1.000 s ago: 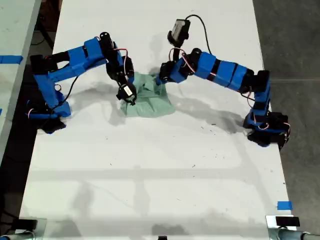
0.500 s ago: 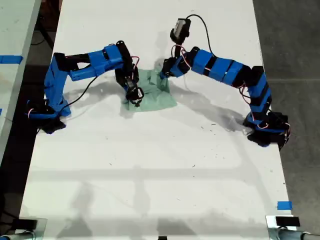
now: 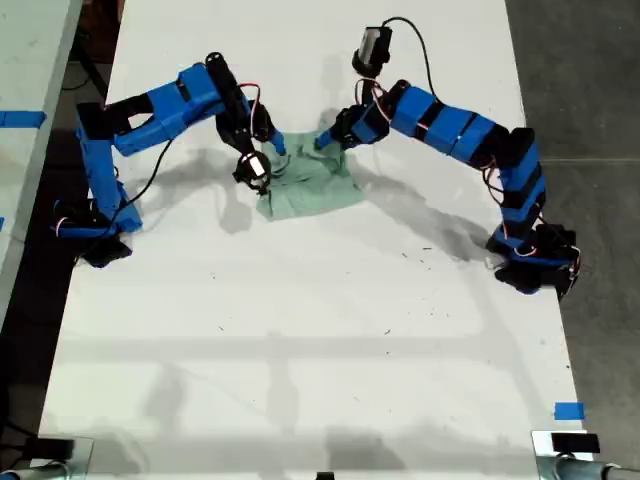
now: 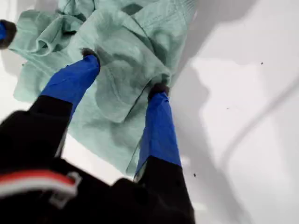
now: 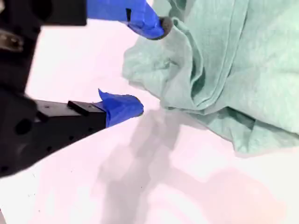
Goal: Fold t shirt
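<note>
Exterior view: white table [image 3: 300, 330], grey floor [image 3: 585, 80].

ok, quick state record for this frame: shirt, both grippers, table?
t shirt: pale mint, crumpled and bunched, not yet a neat fold
table: white; shirt lies on it in the upper half of the exterior view
my first gripper: open, fingers spread, both tips on the fabric
my second gripper: open, at the shirt's edge; one tip against the cloth, the other over bare table
arms: one reaches in from each side of the exterior view, and they meet at the shirt
</note>
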